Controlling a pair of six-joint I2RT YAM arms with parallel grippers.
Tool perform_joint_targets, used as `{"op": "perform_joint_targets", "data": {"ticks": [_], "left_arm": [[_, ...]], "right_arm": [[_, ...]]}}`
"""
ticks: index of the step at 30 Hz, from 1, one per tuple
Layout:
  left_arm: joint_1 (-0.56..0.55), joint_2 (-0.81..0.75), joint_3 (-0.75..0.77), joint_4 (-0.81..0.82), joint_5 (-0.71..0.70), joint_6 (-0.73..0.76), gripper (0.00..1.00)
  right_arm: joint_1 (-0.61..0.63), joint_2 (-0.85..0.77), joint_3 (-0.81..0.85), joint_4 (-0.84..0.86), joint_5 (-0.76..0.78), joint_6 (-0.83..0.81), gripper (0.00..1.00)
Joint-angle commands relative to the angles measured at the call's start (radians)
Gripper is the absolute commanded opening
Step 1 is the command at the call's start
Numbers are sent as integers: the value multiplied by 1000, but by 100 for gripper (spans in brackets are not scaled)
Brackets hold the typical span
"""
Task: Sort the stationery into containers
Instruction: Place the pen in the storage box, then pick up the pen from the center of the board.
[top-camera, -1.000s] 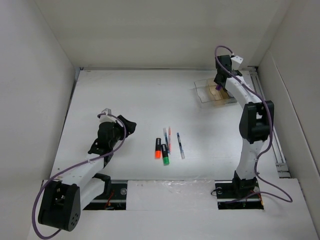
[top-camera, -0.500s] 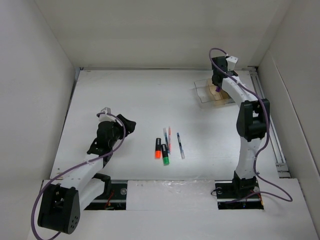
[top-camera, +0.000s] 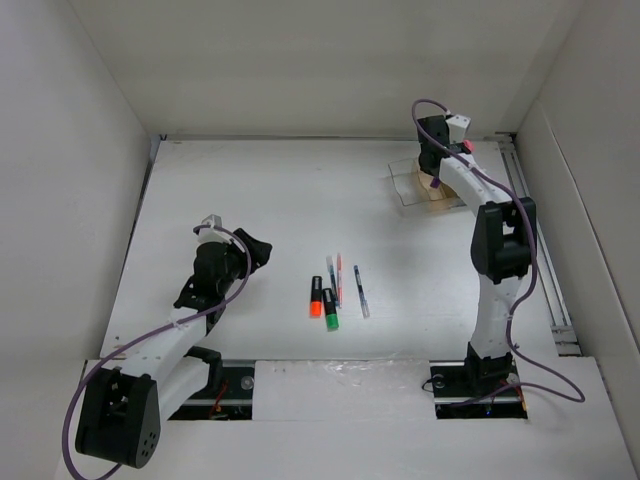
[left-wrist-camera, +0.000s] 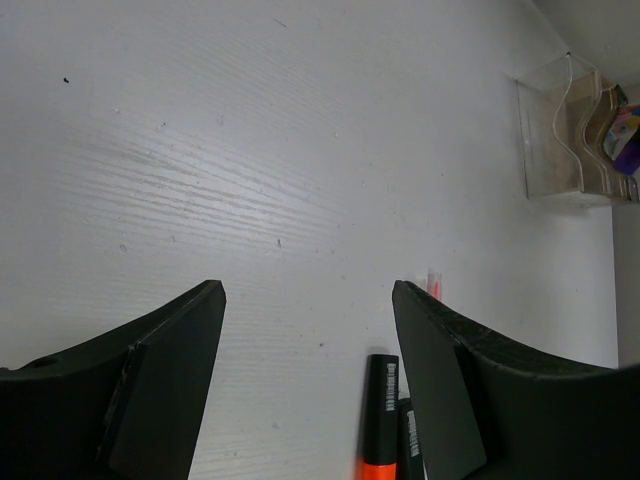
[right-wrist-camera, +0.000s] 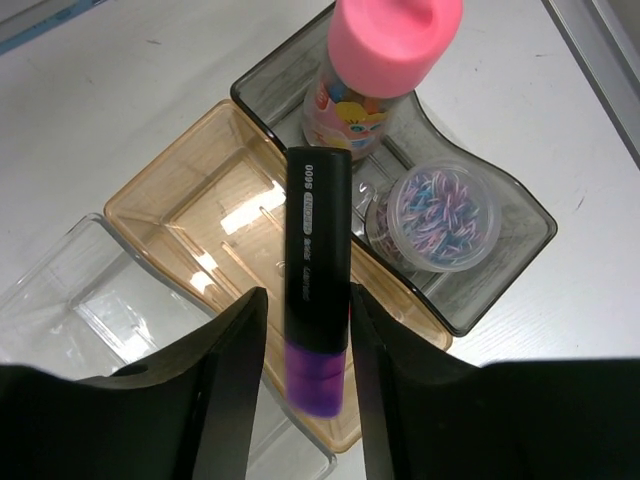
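My right gripper (right-wrist-camera: 308, 295) hangs over the organiser (top-camera: 432, 188), jaws slightly parted around the purple-tipped highlighter (right-wrist-camera: 318, 250). The highlighter points down above the amber compartment (right-wrist-camera: 190, 215), touches the right finger, and a thin gap shows on its left. The pink-capped bottle (right-wrist-camera: 385, 40) and the round clear jar (right-wrist-camera: 440, 215) stand in the smoky grey compartment (right-wrist-camera: 510, 250). The clear compartment (right-wrist-camera: 90, 290) holds nothing. My left gripper (left-wrist-camera: 307, 290) is open and low over the table, with the orange highlighter (left-wrist-camera: 378, 420) by its right finger. The green highlighter (top-camera: 329, 311) and thin pens (top-camera: 336, 278) lie mid-table.
White walls enclose the table on the left, back and right. A metal rail (top-camera: 545, 250) runs along the right edge, close beside the organiser. One pen (top-camera: 361, 291) lies apart to the right of the other pens.
The right gripper has turned a little over the organiser, and its jaws have widened around the purple highlighter. The left arm has not moved.
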Motion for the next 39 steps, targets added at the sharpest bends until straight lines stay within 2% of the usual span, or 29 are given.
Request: {"op": "perform_joint_targets", "data": {"ticks": [1, 5, 9, 13, 17, 19, 21, 23, 27, 32, 34, 35, 36, 39], "left_arm": [[-3, -16, 42, 10, -8, 15, 65], [-3, -16, 42, 10, -8, 15, 65], [-3, -25, 42, 0, -8, 15, 65], [-3, -34, 30, 2, -8, 15, 65], [-3, -34, 30, 14, 1, 5, 65], [-3, -23, 30, 14, 1, 5, 65], [-3, -23, 30, 23, 12, 5, 65], [-3, -23, 19, 24, 12, 14, 65], [-3, -23, -2, 24, 12, 15, 65], [-3, -23, -2, 45, 12, 15, 65], [-3, -23, -2, 45, 12, 15, 65], [-3, -23, -2, 27, 12, 27, 65], [-3, -34, -2, 17, 12, 27, 65], [-3, -65, -11, 17, 0, 27, 65]], "right_arm": [[7, -46, -12, 1, 42, 1, 47], [7, -46, 2, -22, 42, 1, 51], [16, -46, 24, -42, 42, 22, 51], [45, -115, 11, -42, -36, 68, 49], [115, -214, -67, -33, -171, 164, 33], [157, -267, -141, 14, -294, 204, 12], [189, -345, -265, 44, -379, 252, 0], [271, -423, -410, 100, -445, 266, 0], [468, -483, -562, 111, -418, 324, 0], [692, -439, -595, 111, -380, 445, 0], [781, -393, -568, 73, -349, 470, 8], [806, -377, -568, 62, -338, 496, 21], [824, -359, -551, 52, -338, 496, 28], [878, -299, -529, 18, -288, 533, 42]]}}
